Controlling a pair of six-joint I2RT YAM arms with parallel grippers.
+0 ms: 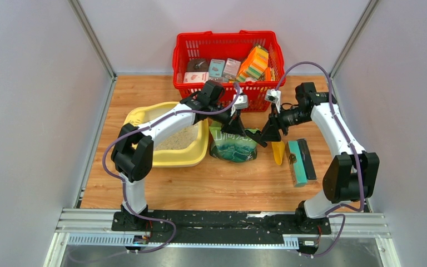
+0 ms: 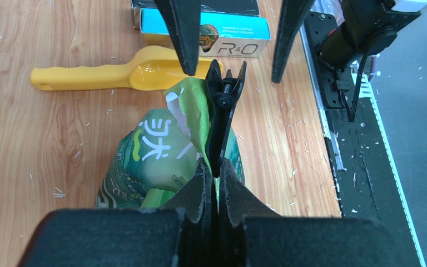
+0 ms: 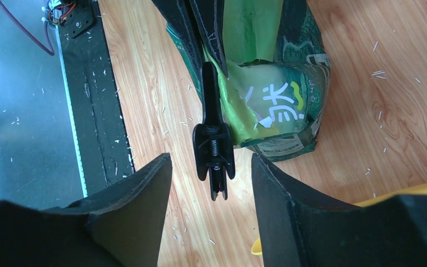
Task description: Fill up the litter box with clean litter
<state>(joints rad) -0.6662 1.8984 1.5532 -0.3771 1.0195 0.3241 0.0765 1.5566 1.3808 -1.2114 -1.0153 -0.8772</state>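
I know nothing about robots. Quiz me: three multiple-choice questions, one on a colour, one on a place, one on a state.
1. What colour is the basket? A blue; B grey; C red.
2. Where does the yellow scoop lie? A in the basket; B on the table beside the green bag; C on the wall.
3. How is the right gripper? A open, a finger either side of the black clip; B shut on the scoop; C shut on the bag.
Answers: 1 C, red mesh; 2 B, it lies on the wood by the bag; 3 A, gaps show beside the clip.
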